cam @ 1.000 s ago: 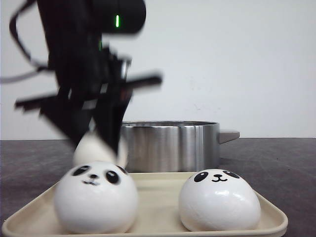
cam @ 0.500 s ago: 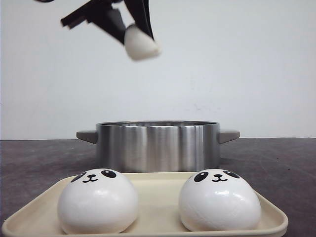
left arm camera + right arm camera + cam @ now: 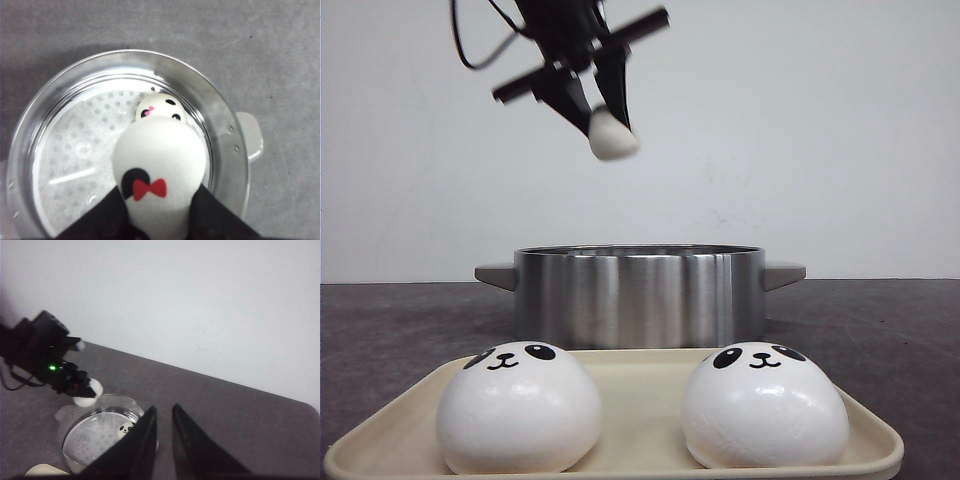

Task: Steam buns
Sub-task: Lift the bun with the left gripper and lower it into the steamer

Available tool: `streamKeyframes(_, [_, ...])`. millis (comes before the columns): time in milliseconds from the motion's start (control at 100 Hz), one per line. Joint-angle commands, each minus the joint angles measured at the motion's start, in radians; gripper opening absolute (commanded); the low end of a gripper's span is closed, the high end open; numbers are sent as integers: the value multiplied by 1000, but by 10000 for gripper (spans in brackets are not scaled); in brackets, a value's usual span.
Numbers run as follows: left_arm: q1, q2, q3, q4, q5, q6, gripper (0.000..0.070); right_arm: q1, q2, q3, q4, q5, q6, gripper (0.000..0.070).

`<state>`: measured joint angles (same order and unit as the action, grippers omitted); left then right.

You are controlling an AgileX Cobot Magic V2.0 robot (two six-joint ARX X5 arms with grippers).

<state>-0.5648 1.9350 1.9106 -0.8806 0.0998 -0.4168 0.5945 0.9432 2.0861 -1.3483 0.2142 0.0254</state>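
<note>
My left gripper [image 3: 611, 122] hangs high above the steel pot [image 3: 640, 295], shut on a white bun [image 3: 612, 135]. In the left wrist view that held bun [image 3: 160, 160] shows a black patch and a red bow, squeezed between the black fingers [image 3: 102, 217]. Below it, a second panda bun [image 3: 159, 106] lies on the perforated steamer plate near the pot wall [image 3: 220, 125]. Two more panda buns [image 3: 518, 408] [image 3: 764, 404] sit on the beige tray [image 3: 640, 375] in front of the pot. My right gripper [image 3: 164, 410] is raised well off to the side, open a narrow gap, empty.
The pot has side handles [image 3: 782, 273] and stands on a dark grey tabletop [image 3: 880, 330] before a white wall. In the right wrist view the left arm [image 3: 42, 347] hovers over the pot [image 3: 97, 437], with the tray's corner [image 3: 42, 471] beside it.
The left gripper lifted a bun off the tray, rose high, then moved back and slightly down over the pot. The near left bun on the tray settled.
</note>
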Motion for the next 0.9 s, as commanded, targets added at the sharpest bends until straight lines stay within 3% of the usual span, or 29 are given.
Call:
streamKeyframes(0, [-4, 56, 47, -3, 6, 13, 2, 6, 8, 22, -59, 4, -7, 51])
streamKeyframes(890, [54, 279, 91, 26, -29, 20, 2, 6, 8, 22, -69, 4, -2, 51])
